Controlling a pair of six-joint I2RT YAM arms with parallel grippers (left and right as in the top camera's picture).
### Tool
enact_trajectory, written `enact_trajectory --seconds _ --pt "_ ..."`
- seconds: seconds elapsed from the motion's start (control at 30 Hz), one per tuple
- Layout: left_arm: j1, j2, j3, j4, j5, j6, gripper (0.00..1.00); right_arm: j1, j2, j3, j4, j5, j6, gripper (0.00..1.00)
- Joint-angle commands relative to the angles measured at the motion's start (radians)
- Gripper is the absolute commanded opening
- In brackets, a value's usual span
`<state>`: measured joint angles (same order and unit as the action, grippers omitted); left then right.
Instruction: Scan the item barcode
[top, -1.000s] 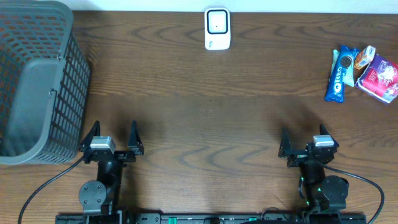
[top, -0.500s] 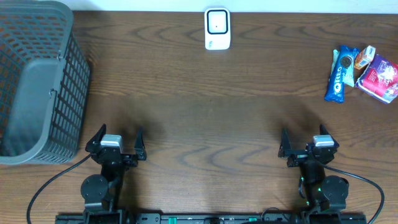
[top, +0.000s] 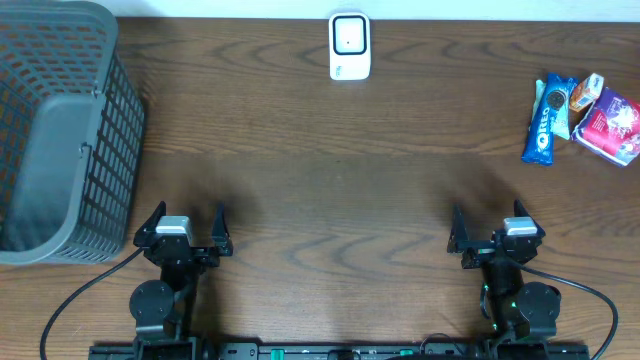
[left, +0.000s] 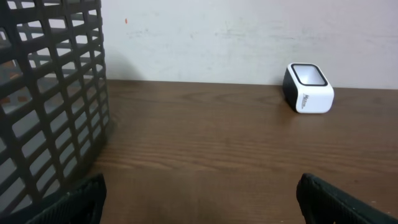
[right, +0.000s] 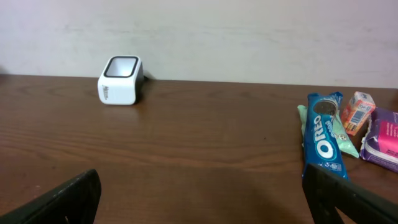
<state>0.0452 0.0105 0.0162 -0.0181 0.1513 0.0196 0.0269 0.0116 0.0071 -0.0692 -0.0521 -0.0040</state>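
The barcode scanner, a white box with a black-framed top, stands at the table's far middle edge; it also shows in the left wrist view and the right wrist view. The items lie at the far right: a blue Oreo pack, a small orange carton and a purple pack. My left gripper is open and empty near the front left. My right gripper is open and empty near the front right.
A tall grey mesh basket fills the table's left side, close to my left gripper. A pale green packet lies under the Oreo pack. A light wall runs behind the table's far edge.
My left gripper has shifted slightly to the right and toward the front edge, staying open. The right arm and the items have not moved.
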Motion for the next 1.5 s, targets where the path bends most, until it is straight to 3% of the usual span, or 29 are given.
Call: enact_trajectory --seconds 0.0,1.47 --pt "0.004 -0.009 -0.012 -0.045 0.032 0.006 0.98 0.010 -0.006 -0.001 -0.004 0.001 0.015 0.99" --pt "0.004 -0.006 -0.012 -0.040 0.031 0.028 0.98 0.010 -0.006 -0.001 -0.004 0.001 0.015 0.99"
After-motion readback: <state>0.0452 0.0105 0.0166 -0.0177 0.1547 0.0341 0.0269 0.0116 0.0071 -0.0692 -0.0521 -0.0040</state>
